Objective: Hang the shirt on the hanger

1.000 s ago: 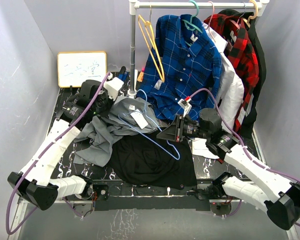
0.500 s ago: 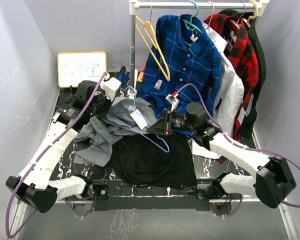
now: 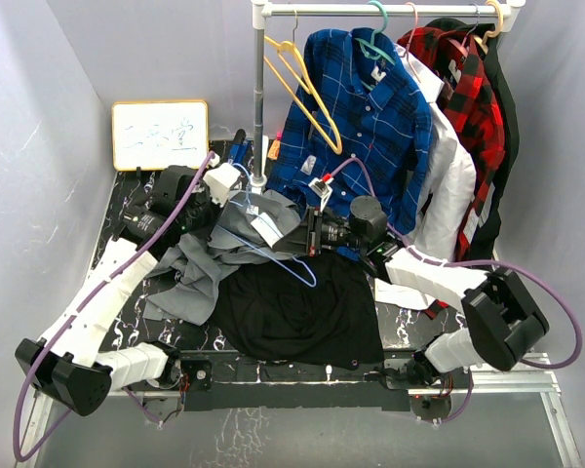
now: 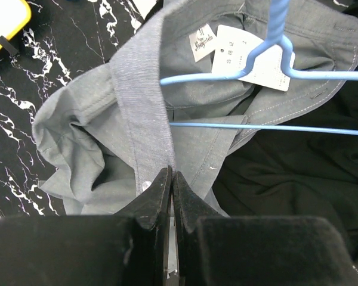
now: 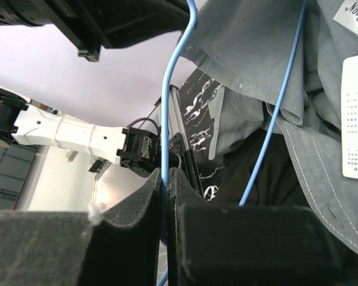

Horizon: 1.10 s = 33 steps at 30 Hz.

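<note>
At left, gripping the collar band of the shirt [image 4: 137, 113] in the clenched left pincer [image 4: 171, 174], unchanged from a second ago, with the rest bunched on the tabletop [image 4: 77, 42] below. Just past those tips, lying across the open neck: the hanger [image 4: 268, 56]. At right, clamped on its wire with the right pincer [image 5: 165, 174] — carried leftward since, nearer the left pincer, above the black cloth [image 3: 292, 312]. Counted: one shirt, one hanger, one black cloth, two pincers.
</note>
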Available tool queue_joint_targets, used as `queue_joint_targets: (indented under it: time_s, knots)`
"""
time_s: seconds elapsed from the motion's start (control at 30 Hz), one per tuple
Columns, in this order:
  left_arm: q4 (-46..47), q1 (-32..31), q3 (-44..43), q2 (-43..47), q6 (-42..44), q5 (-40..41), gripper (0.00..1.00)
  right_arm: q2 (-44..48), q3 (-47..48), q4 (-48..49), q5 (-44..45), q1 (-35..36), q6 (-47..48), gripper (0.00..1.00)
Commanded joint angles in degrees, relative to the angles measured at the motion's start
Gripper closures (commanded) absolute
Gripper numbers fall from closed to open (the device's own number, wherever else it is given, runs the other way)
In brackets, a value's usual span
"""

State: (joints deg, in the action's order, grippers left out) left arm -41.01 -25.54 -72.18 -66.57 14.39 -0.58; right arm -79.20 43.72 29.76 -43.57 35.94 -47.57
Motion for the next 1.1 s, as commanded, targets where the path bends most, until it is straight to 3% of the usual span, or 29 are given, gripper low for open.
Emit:
queue_joint_targets:
  time_s: [0.0, 0.23, 0.43, 0.9, 0.93, 0.97, 1.0, 1.03, 1.07]
  knots:
    - [0.59, 0.40, 1.54, 2.68, 0.76, 1.80, 1.00, -1.20, 0.40, 18.83, -1.08, -0.41, -2.71, 1.00]
    - [-2.17, 0.41, -1.00, 2.20, 0.99, -2.01, 1.00, -6.72, -1.43, 24.38, -0.65, -0.59, -1.47, 1.00]
    - [-2.26, 0.40, -2.07, 1.50, 1.25, -2.64, 1.00, -14.56, 3.97, 21.15, -2.56, -0.57, 3.34, 1.00]
    - [-1.88, 0.40, -0.40, -1.46, -0.78, -9.48, 1.00, -29.96, 12.92, 33.01, -4.38, -0.53, -6.25, 1.00]
    - [-2.10, 0.40, -0.08, -1.54, -0.27, -10.30, 0.96, -30.37, 13.10, 33.24, -4.43, -0.55, -6.44, 1.00]
    - [-2.21, 0.40, 0.36, -1.45, 0.55, -10.31, 0.80, -30.74, 13.04, 33.41, -4.54, -0.57, -6.48, 1.00]
    - [-2.16, 0.41, 0.70, -1.53, 1.35, -9.33, 0.52, -30.99, 12.89, 33.55, -4.59, -0.55, -6.48, 1.00]
    - [-1.58, 0.40, 1.07, -1.78, 1.90, -6.94, 0.33, -31.21, 12.75, 33.79, -4.69, -0.62, -6.55, 1.00]
    - [-0.41, 0.40, 1.46, -2.16, 2.17, -3.53, 0.27, -31.46, 12.48, 34.09, -4.80, -0.68, -6.69, 1.00]
